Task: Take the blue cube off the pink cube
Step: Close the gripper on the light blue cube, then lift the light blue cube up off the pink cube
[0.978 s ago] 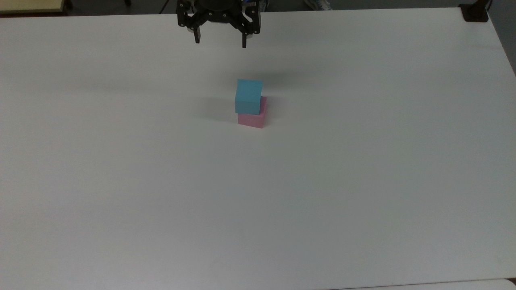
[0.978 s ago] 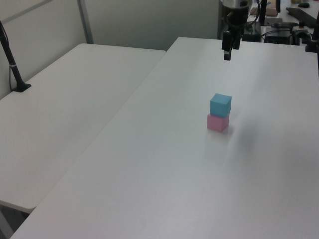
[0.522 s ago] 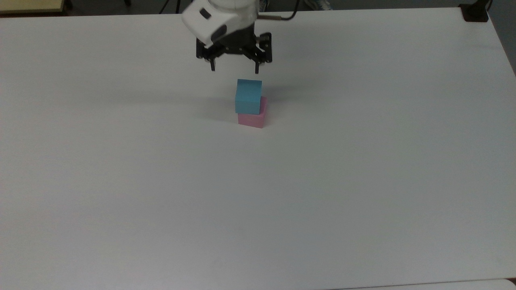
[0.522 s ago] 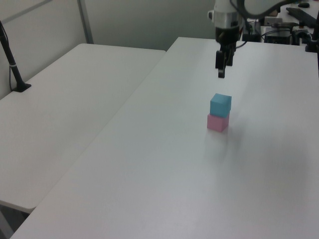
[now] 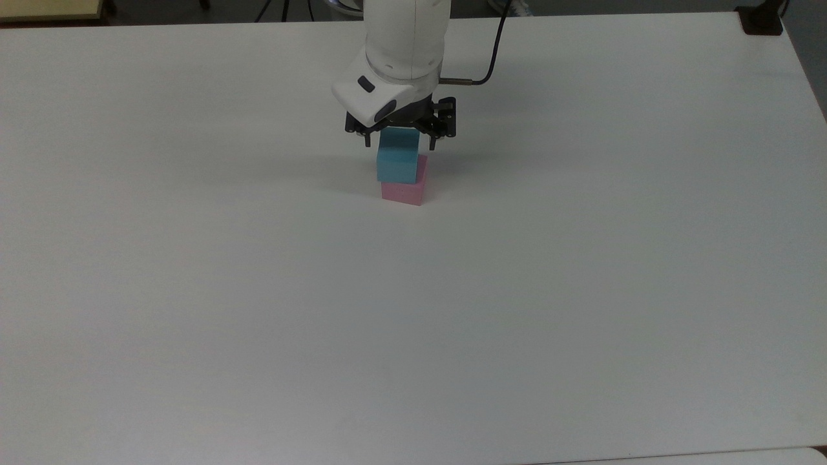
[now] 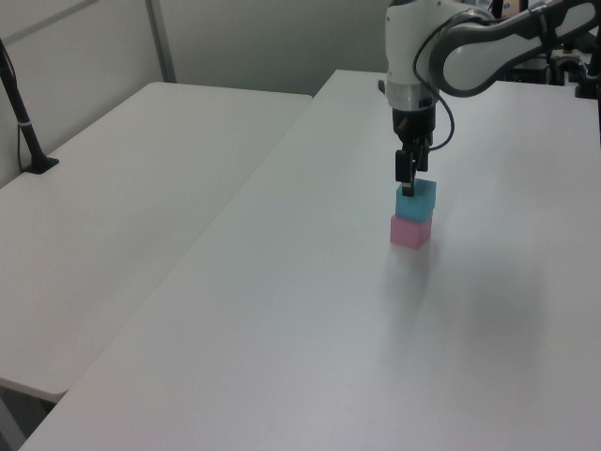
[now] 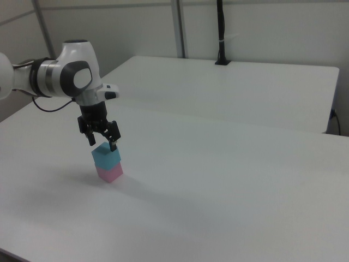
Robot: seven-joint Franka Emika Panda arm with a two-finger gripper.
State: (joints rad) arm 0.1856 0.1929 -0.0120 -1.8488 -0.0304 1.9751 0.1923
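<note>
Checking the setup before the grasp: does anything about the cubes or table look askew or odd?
One small thing: the blue cube sits slightly off-centre on the pink cube, shifted toward the top view's left, so a pink strip shows beside it. The stack stands upright. The open end effector straddles the blue cube's top. Nothing looks damaged.

Arm (image 7: 65,76): white, bent over, wrist pointing straight down
Gripper (image 5: 398,141): black — fingers spread apart, tips down
Place: far part of the top view, near its middle

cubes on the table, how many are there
2: the blue cube sits on top of the pink cube, stacked on the white table, directly under the open gripper.
</note>
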